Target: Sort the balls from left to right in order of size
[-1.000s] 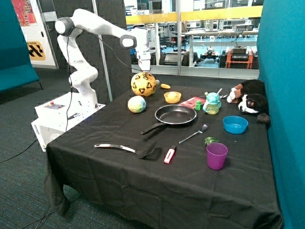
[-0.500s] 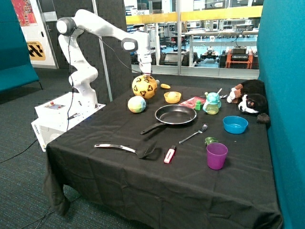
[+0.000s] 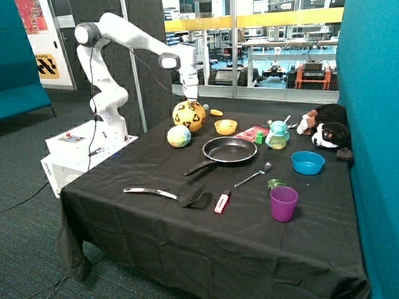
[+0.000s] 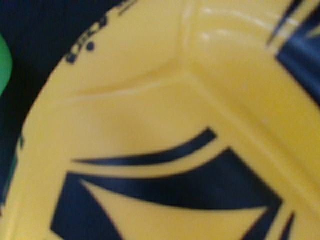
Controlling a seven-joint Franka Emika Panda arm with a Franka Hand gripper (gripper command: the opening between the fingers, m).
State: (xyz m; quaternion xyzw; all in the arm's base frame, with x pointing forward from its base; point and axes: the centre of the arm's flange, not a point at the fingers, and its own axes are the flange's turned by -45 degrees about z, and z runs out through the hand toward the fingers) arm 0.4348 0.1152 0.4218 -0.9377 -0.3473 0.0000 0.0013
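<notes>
My gripper (image 3: 189, 99) hung right at the top of the yellow football (image 3: 189, 116), a smooth, glossy ball with dark curved markings and shallow moulded seams; from my wrist its skin (image 4: 165, 120) filled nearly everything, so I could not tell how far my jaws stood apart or whether they had hold of it. The football sat on the black cloth of the table (image 3: 156, 230) near its far edge. Just beside it, toward the front, lay the smaller ball (image 3: 179, 136), round and mottled in pale green and yellow, close to the football though I could not tell if they touched. A little yellow ball (image 3: 225, 124) rested inside a shallow yellow bowl (image 3: 225, 128) further along, near the football. A round black frying pan (image 3: 228, 151) with a long handle lay in front of that bowl, a metal fork (image 3: 252, 175) next to it. Nearer the front edge lay a slotted spatula (image 3: 166, 195) and a small red and white stick-shaped thing (image 3: 222, 202). A purple plastic cup (image 3: 283, 203) stood upright at the front, a blue bowl (image 3: 308, 162) behind it, and a furry soft toy dog (image 3: 324, 129) slumped at the far corner
</notes>
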